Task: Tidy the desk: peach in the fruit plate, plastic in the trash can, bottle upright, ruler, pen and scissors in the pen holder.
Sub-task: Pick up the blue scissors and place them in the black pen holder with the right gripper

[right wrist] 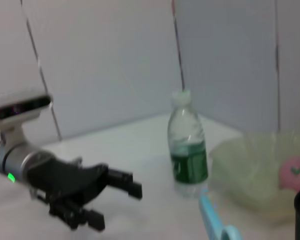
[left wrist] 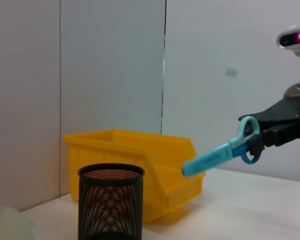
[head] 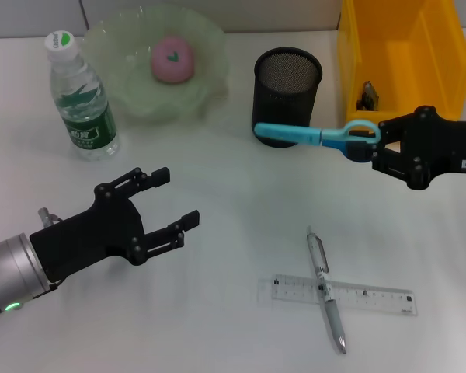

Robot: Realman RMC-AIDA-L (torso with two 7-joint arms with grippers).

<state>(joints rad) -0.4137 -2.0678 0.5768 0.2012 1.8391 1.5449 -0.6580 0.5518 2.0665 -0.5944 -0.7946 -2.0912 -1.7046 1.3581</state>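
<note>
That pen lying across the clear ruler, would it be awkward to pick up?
Probably somewhat. The pen is slim and round, so it may roll once nudged. It rests across the ruler, so one end likely sits slightly raised and could rock. Its shiny barrel looks smooth, so it might slip. The left tool is open nearby.

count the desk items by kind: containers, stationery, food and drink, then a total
containers: 3, fruit plate, pen holder, yellow bin
stationery: 3, scissors in the right gripper, pen, ruler
food and drink: 2, peach, bottle
total: 8
</note>
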